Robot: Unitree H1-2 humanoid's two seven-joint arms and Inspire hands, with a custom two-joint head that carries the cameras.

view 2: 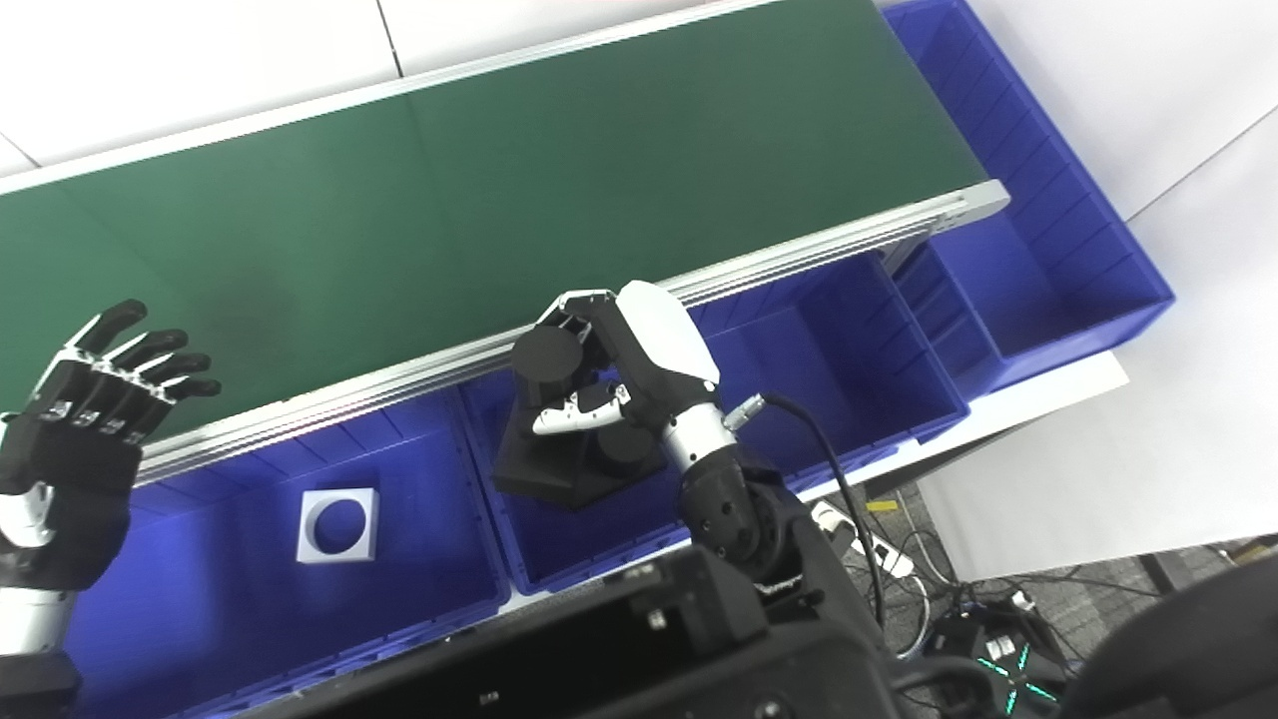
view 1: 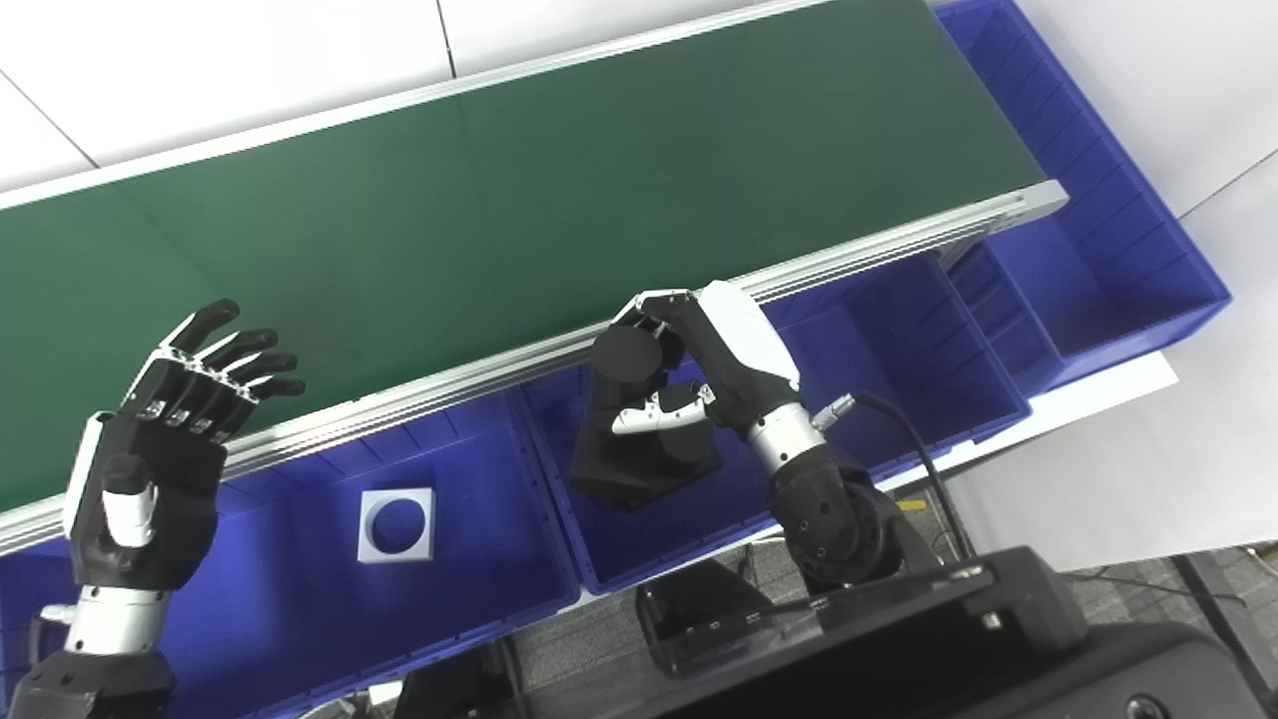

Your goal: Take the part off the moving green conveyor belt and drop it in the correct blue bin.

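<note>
Nearest the camera, a black housing (view 1: 899, 639) of the robot's own body fills the bottom edge, with a black cable (view 1: 914, 439) looping up from it to a plug at the right wrist. Past its right side, a grey floor (view 2: 1048, 589) shows loose cables and a small lit device.

The left hand (view 1: 150, 469) stands raised at the lower left, palm toward the camera, fingers straight and spread, holding nothing. It hangs over the near rail (view 1: 419, 399) and the left end of the near bin row, hiding part of both.

Just behind the housing runs a row of blue bins. The left bin (view 1: 479, 579) holds a white square plate (view 1: 397, 524) with a round hole, lying flat on the floor. The middle bin (view 1: 639, 569) holds a dark black part (view 1: 639, 459) with a wide base; whether that base rests on the bin floor cannot be told. The right hand (view 1: 699, 369) is over this bin, fingers curled around the part's round top and thumb pressed across its front, so the hand covers much of the upper part. To the right (view 1: 899, 340) of the hand, the same bin shows only its bare blue floor, and a further bin (view 1: 1118, 250) wraps around the belt's end.

Beyond the rail lies the green belt (view 1: 559, 190), running diagonally from left to upper right. Its far edge has a second pale rail (view 2: 559, 45), and behind that a white floor (view 1: 250, 60) with thin dark seams.
</note>
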